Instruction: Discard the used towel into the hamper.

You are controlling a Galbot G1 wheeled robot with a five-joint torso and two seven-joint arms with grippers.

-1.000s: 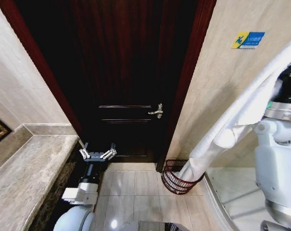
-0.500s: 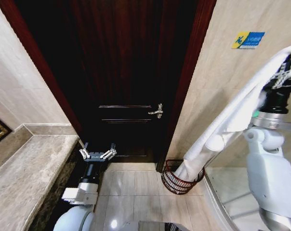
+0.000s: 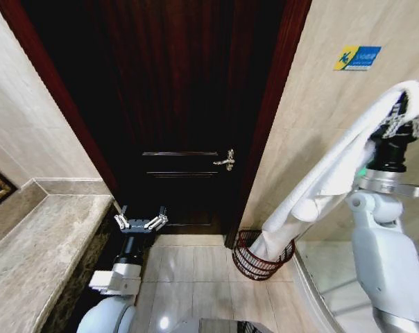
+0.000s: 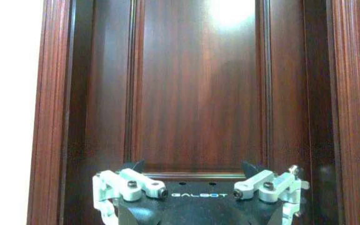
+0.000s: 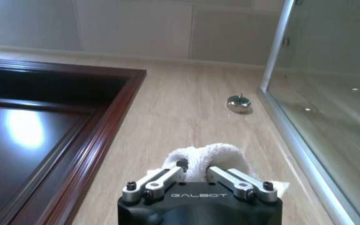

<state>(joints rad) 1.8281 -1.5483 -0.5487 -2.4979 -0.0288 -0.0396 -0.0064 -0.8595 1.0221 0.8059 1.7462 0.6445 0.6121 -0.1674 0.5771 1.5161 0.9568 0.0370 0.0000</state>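
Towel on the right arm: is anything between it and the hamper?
Nothing visible. The right end effector is shut on the towel, raised high by the wall, and the towel's lower end already hangs into the hamper on the floor. The left end effector is open, facing the door.

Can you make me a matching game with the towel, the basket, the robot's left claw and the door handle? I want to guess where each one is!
Things:
1. towel
2. hamper
3. left gripper
4. door handle

Places or states:
A. open, holding nothing, beside the counter
B. on the floor by the door frame
C. silver, on the dark door
D. hanging from the right gripper, lower end in the hamper

Pairs: 1-D, 2-B, 3-A, 4-C
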